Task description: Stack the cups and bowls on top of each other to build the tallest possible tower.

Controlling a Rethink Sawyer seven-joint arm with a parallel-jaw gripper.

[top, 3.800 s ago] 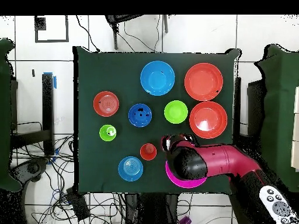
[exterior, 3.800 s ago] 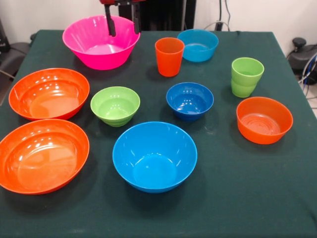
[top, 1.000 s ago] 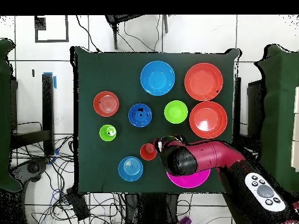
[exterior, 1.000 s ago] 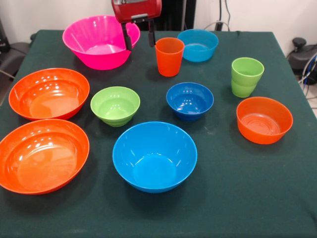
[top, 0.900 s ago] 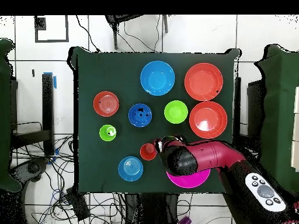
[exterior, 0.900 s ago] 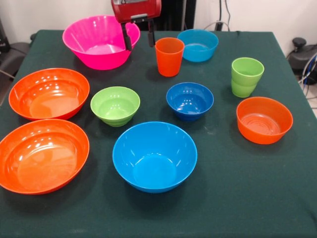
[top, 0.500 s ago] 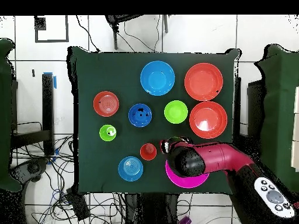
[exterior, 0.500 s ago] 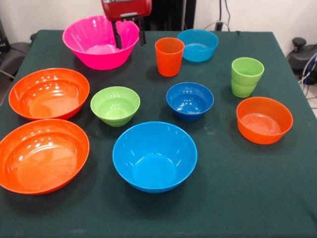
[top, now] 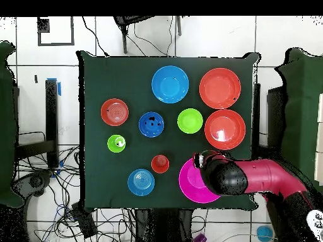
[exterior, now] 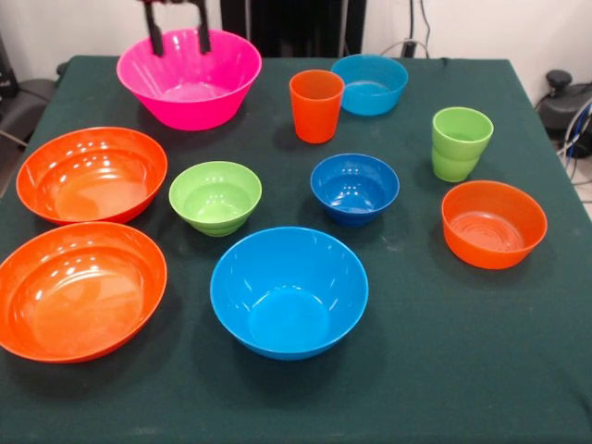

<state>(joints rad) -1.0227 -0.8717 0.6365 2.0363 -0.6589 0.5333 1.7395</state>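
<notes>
Table from above: 8 bowls, 2 cup spots, arm over the pink bowl

On the green table (top: 126, 75) sit large blue (top: 170, 84), 2 large orange (top: 219, 88) (top: 224, 129), lime (top: 190, 121), dark blue (top: 151, 124), small orange (top: 114, 112) and light blue bowls (top: 140, 182); orange cup (top: 160, 164), green cup (top: 116, 144). The red arm (top: 265, 176) covers the pink bowl's (top: 189, 183) right edge.

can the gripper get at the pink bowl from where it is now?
Probably yes. The gripper hangs open above the large pink bowl's near rim, with nothing stacked in the bowl and the orange cup standing off to one side.
</notes>
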